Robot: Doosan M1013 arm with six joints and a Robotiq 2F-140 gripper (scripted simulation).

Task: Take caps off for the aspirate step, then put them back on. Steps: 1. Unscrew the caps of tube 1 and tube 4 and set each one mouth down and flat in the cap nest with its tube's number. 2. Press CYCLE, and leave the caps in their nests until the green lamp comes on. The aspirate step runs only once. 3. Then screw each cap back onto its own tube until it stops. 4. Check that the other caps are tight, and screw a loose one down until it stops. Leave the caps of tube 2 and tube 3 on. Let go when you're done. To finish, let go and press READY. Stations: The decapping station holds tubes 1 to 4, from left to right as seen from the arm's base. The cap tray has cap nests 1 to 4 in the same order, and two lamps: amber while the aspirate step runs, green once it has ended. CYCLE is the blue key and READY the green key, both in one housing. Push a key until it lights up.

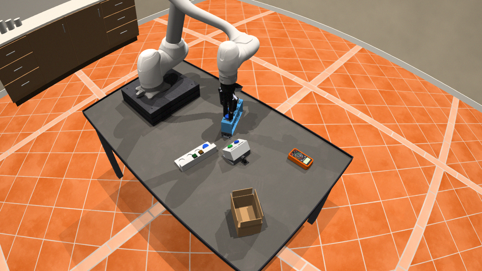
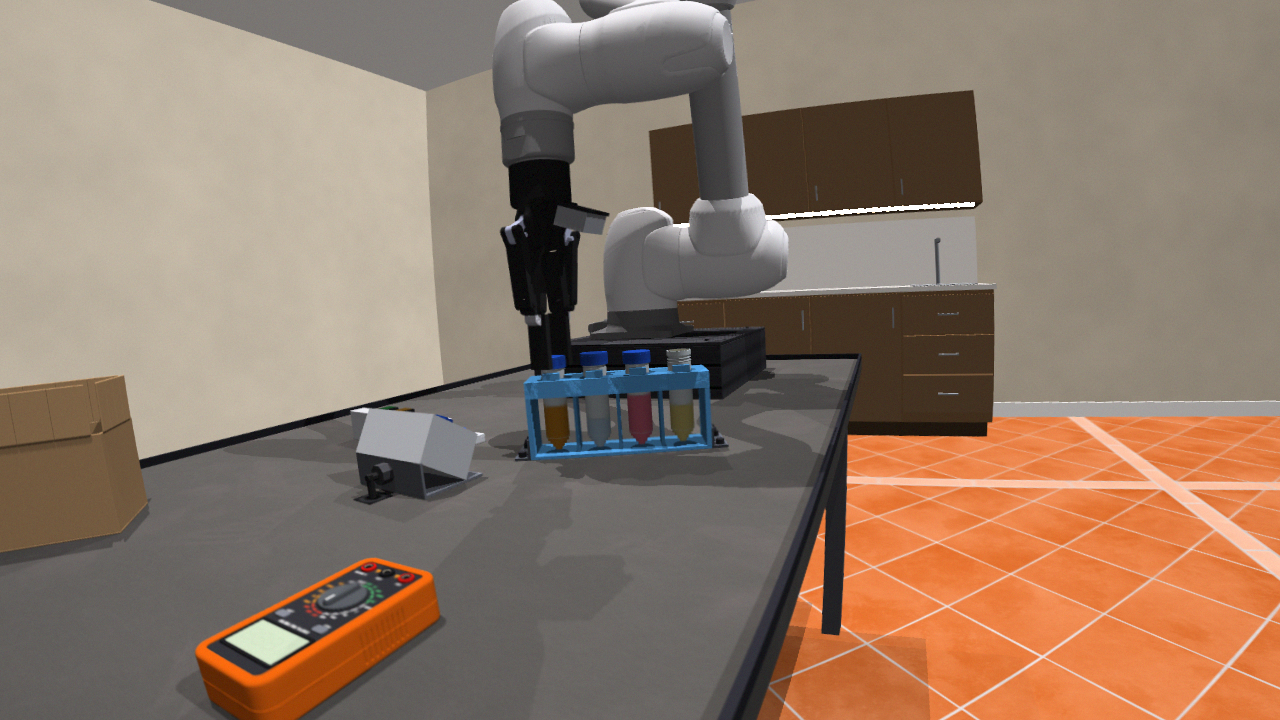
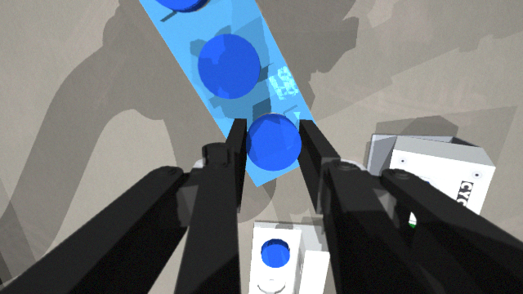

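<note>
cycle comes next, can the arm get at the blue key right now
Likely within reach: the blue key faces up, nothing over it, near the rack. But the gripper has its jaws shut on tube 4's cap, which should go to its nest first.

Bright, even light throws soft overlapping shadows on the table [image 1: 188, 198]; the top view bends at its edges.

In the wrist view, the key housing [image 3: 443, 171] at 4 o'clock is half hidden behind the gripper's [image 3: 273, 135] black fingers, and you can read only "CY" on it. The cap tray [image 3: 282, 261] is cut off at 6 o'clock. The rack's [image 3: 245, 37] label is too blurry to read.
</note>
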